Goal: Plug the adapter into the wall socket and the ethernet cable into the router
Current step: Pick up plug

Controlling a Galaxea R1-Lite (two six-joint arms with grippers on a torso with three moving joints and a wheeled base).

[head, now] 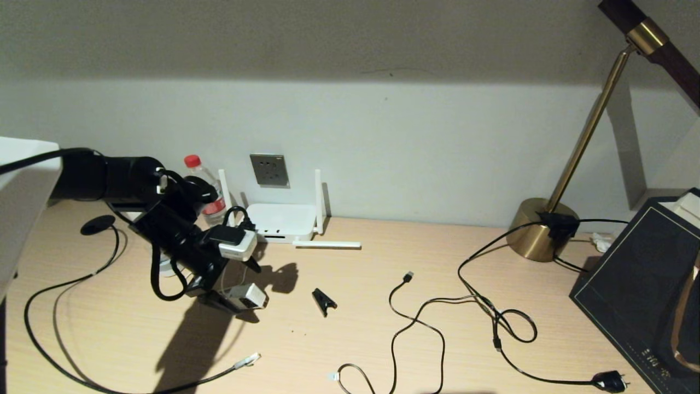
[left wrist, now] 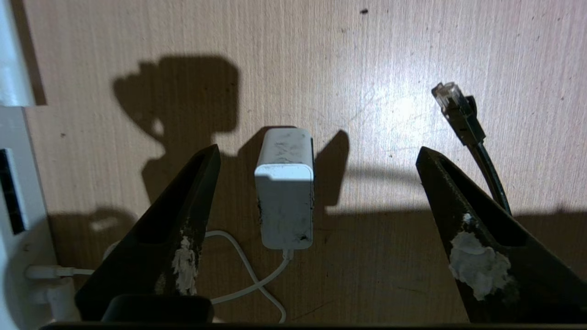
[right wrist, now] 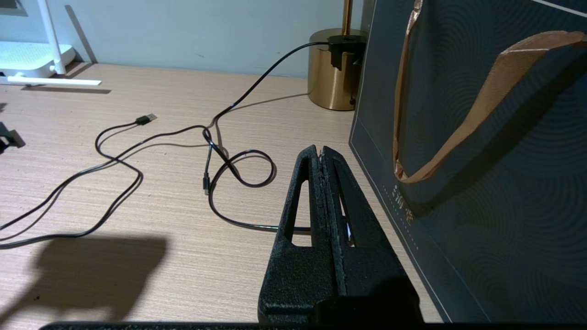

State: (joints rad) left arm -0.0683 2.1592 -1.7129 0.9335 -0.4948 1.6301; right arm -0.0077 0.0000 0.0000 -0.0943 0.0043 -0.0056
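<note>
The white adapter (left wrist: 285,192) lies on the wooden table with its thin white cord looping behind it. My left gripper (left wrist: 316,156) hangs above it, open wide, and neither finger touches it. In the head view the adapter (head: 249,295) sits just below the left gripper (head: 240,282). The ethernet cable's clear connector (left wrist: 451,98) rests on the table just beyond one fingertip, its tip (head: 247,359) pointing right. The white router (head: 281,221) stands at the wall under the grey wall socket (head: 269,169). My right gripper (right wrist: 319,151) is shut and empty, low over the table's right side.
A water bottle (head: 205,186) stands left of the router. A small black clip (head: 324,301) lies mid-table. A thin black USB cable (head: 407,276) and a black plug (head: 610,380) sprawl to the right. A brass lamp base (head: 541,230) and a dark gift bag (head: 645,290) fill the right edge.
</note>
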